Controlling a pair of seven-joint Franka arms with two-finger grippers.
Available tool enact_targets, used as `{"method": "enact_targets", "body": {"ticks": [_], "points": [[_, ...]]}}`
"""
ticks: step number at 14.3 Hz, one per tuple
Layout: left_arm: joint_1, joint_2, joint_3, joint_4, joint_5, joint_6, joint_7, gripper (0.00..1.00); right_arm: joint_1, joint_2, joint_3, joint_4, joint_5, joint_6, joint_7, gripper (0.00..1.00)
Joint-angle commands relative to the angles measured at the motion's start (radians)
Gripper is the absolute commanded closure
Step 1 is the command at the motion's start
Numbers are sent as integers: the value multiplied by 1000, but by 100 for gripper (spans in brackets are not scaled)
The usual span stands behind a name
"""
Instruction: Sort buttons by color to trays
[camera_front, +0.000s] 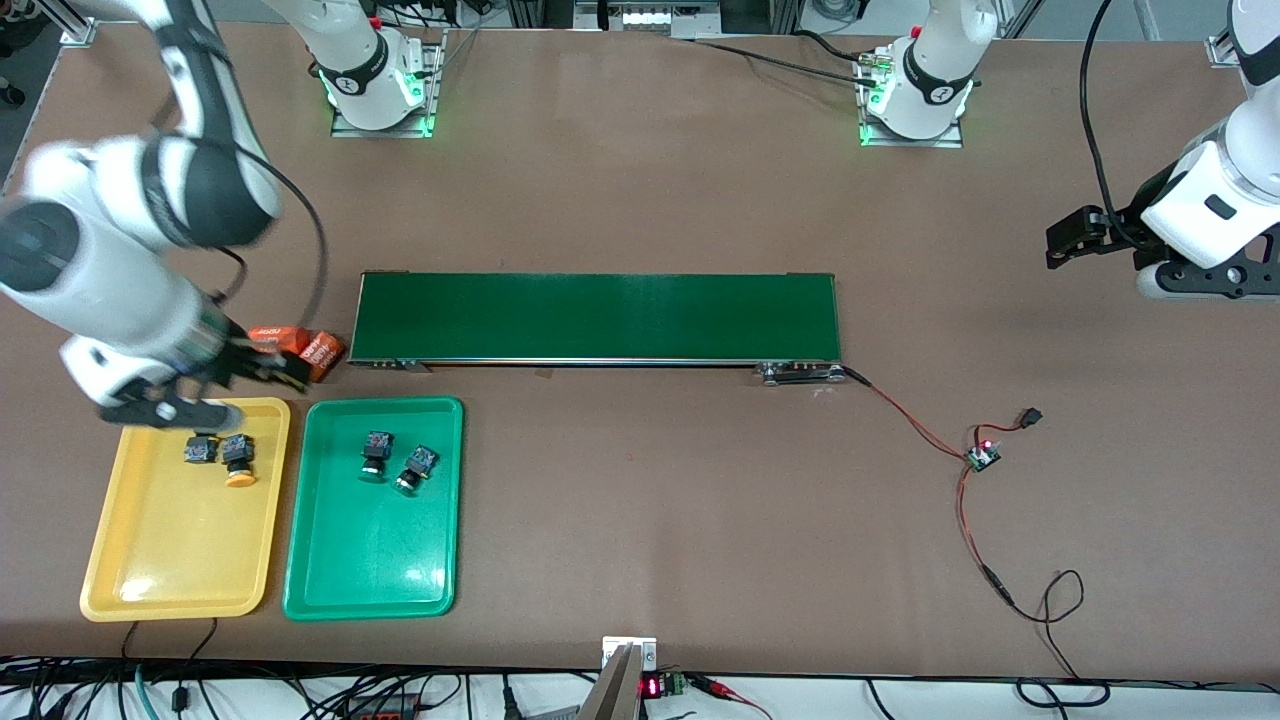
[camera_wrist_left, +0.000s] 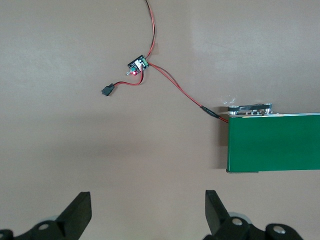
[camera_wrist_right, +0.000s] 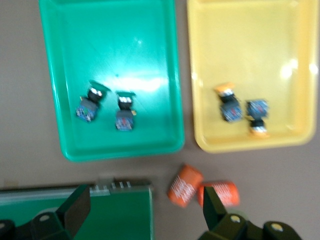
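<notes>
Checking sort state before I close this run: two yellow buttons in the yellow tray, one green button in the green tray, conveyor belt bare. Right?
Not quite: the green tray holds two green buttons, not one, side by side near its end toward the belt. The front view shows it, and the right wrist view confirms. The rest stands: two yellow buttons in the yellow tray, belt bare.

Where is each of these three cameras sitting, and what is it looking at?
Front view: high across the table, facing both arms; green belt, yellow tray, green tray.
Left wrist view: on the left wrist, looking down at the belt's end; open fingers.
Right wrist view: on the right wrist, above both trays; open fingers.
All three share the belt.
</notes>
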Motion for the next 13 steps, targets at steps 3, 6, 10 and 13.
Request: {"method": "enact_targets", "body": {"ticks": [3,6,10,13], "points": [[1,-15,-3,-5,0,-10,13,0,-56,-288,12,-158,23,-133,-69,0],[1,-15,-3,-3,0,-9,14,0,-59,-310,12,-158,24,-170,-68,0],[1,-15,-3,-3,0,-10,14,0,-64,-282,12,-132,78,-179,-57,0],[1,-15,-3,-3,0,-10,14,0,-56,-264,18,-120,154,-158,-39,0]]}}
